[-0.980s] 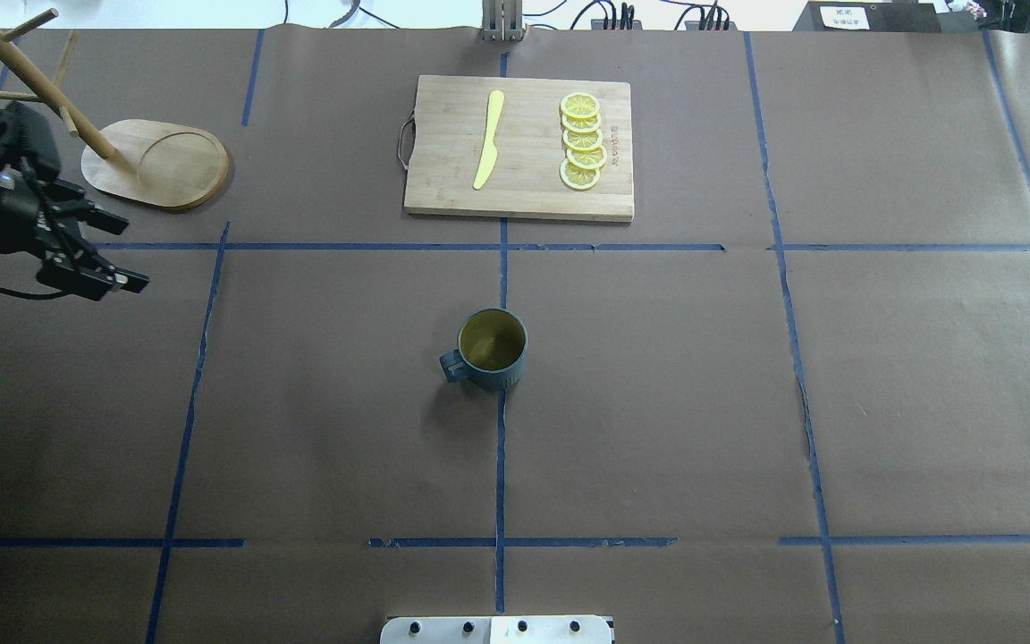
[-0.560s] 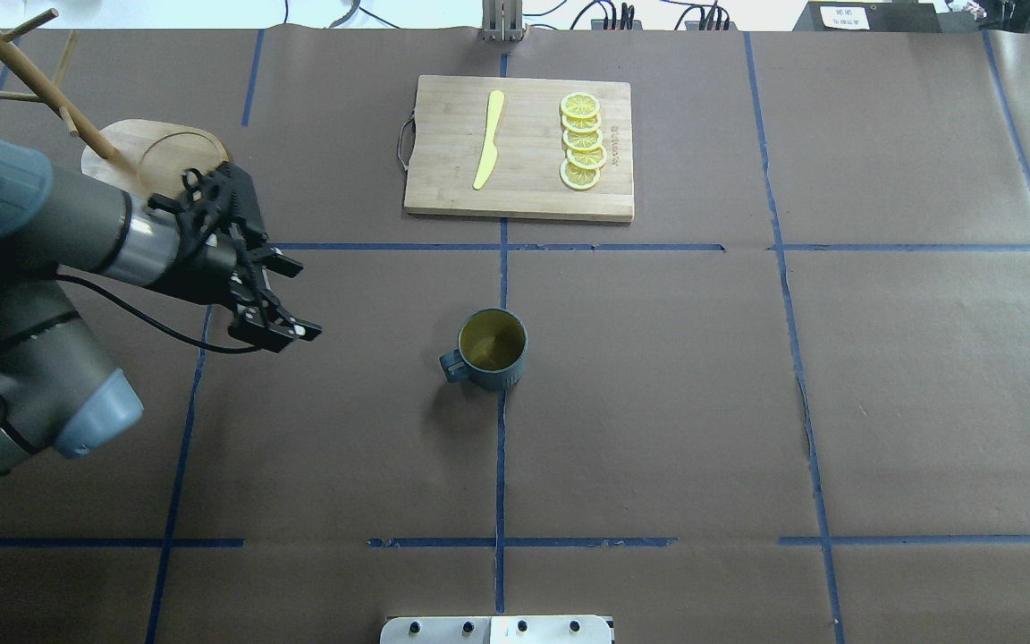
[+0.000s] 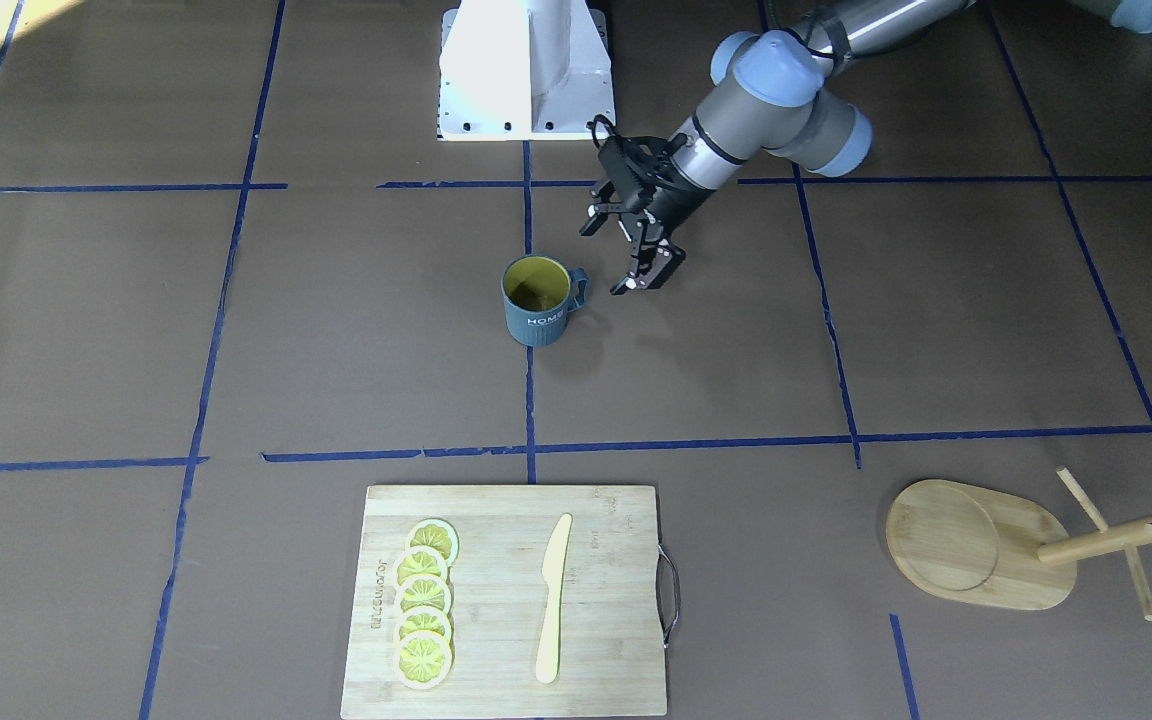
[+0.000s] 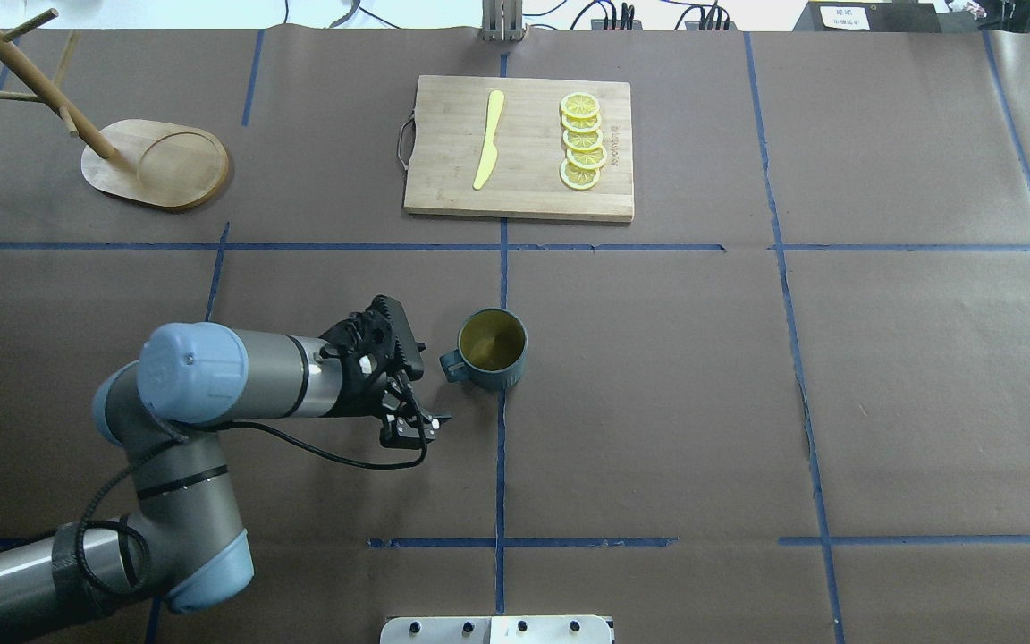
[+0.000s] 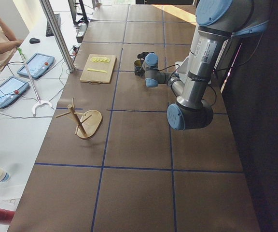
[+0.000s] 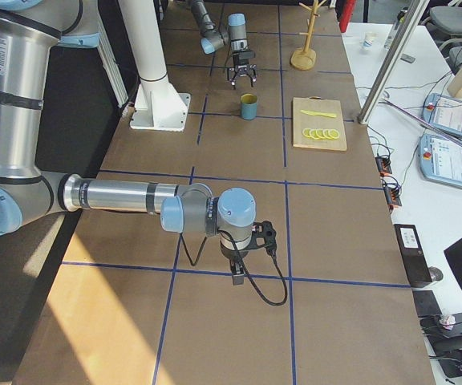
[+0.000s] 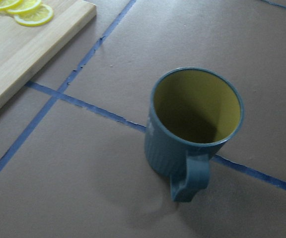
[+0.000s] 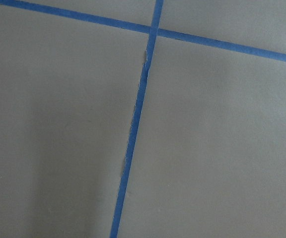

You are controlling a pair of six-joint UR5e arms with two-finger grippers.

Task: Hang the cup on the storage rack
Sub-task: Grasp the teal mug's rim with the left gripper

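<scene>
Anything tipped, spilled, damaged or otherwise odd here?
Nothing stands out. The cup stands upright and empty at the table's middle, the rack stands on its base, and the lemon slices and knife lie tidily on the board. The left tool is open beside the cup's handle, not touching it.

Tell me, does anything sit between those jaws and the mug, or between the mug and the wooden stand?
Nothing visible does. The left arm's open jaws are right beside the handle of the cup, bare table between. Toward the storage rack there is only table too; the cutting board lies off that line.
</scene>
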